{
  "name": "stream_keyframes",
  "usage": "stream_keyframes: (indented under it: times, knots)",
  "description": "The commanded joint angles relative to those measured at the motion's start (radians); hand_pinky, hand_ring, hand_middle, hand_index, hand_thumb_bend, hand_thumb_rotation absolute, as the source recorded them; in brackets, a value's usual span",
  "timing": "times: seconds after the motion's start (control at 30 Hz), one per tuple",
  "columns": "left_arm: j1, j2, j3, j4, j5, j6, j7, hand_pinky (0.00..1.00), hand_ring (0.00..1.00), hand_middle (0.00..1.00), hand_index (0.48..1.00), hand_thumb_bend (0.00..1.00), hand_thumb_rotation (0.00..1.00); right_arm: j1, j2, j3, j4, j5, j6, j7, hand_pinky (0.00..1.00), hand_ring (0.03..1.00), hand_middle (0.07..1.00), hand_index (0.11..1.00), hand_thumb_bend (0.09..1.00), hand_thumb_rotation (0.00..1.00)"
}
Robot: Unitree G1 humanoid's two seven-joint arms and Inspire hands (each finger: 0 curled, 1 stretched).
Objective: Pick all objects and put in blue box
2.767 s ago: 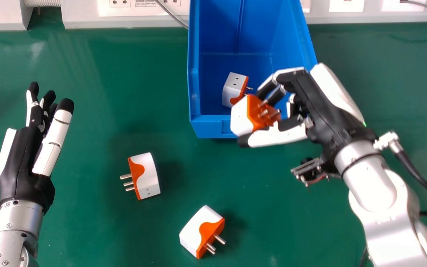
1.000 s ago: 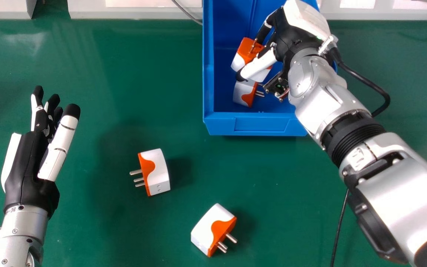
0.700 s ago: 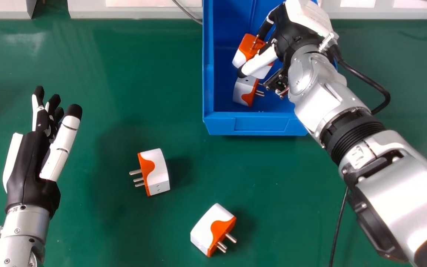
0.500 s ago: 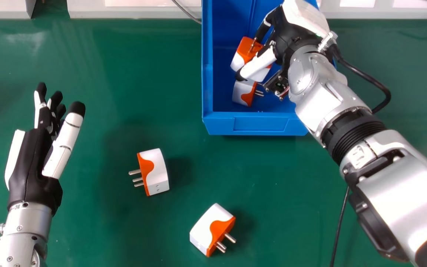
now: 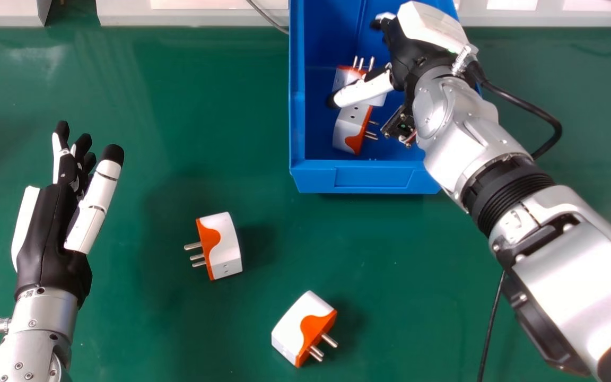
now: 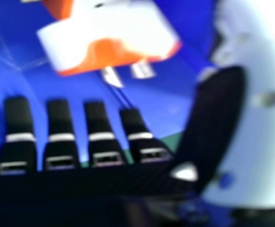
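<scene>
Since the earlier frame, the right hand (image 5: pixel 411 53) is opening inside the blue box (image 5: pixel 372 180): its thumb (image 5: pixel 364 91) is swinging away from the fingers (image 6: pixel 95 113), and the far plug (image 5: pixel 343 77) is turning, its pins (image 5: pixel 372 62) now pointing at the box's far wall. The near plug (image 5: pixel 295 329) is lying on the table, well nearer the robot than the box; its long axis is slanting from near left to far right, its pins (image 5: pixel 315 352) pointing rightward. The left plug (image 5: pixel 223 244) is lying nearer than the box and to its left, long axis running roughly near to far, pins (image 5: pixel 192 246) pointing left. The left hand (image 5: pixel 45 239), open and holding nothing, is resting farther left of the box and is nearer to the left plug than the right hand is. The middle plug (image 5: pixel 349 127) is lying inside, toward the box's front wall. The right hand, straight-fingered and apparently gripping nothing, is hanging over the box's right part; for any next pick it is likely needing to come back over the front wall. The thumb is crossing the far plug and hiding part of it; whether they are touching, one cannot tell. The right hand view is cutting off one plug at its edge.
</scene>
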Motion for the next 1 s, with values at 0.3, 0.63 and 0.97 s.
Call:
stream_keyframes:
  times: [0.3, 0.63, 0.97]
  knots:
    - [-0.01, -0.001, -0.002, -0.013, -0.01, -0.015, -0.008, 1.0, 1.0, 1.0, 1.0, 0.5, 0.78, -0.014, -0.026, -0.019, -0.037, -0.002, 0.01, -0.043, 0.9, 0.997, 0.998, 0.998, 0.751, 0.51]
    - [-0.01, -0.005, -0.004, -0.018, -0.007, -0.012, -0.003, 1.0, 1.0, 1.0, 1.0, 0.51, 0.78, 0.006, -0.032, -0.052, -0.101, 0.002, 0.038, -0.073, 0.91, 1.0, 1.0, 1.0, 0.741, 0.48]
    - [-0.015, -0.009, -0.008, -0.007, -0.002, -0.021, 0.002, 1.0, 1.0, 1.0, 1.0, 0.51, 0.77, 0.243, -0.106, -0.043, -0.563, -0.061, 0.105, -0.083, 0.92, 1.0, 1.0, 1.0, 0.627, 0.36]
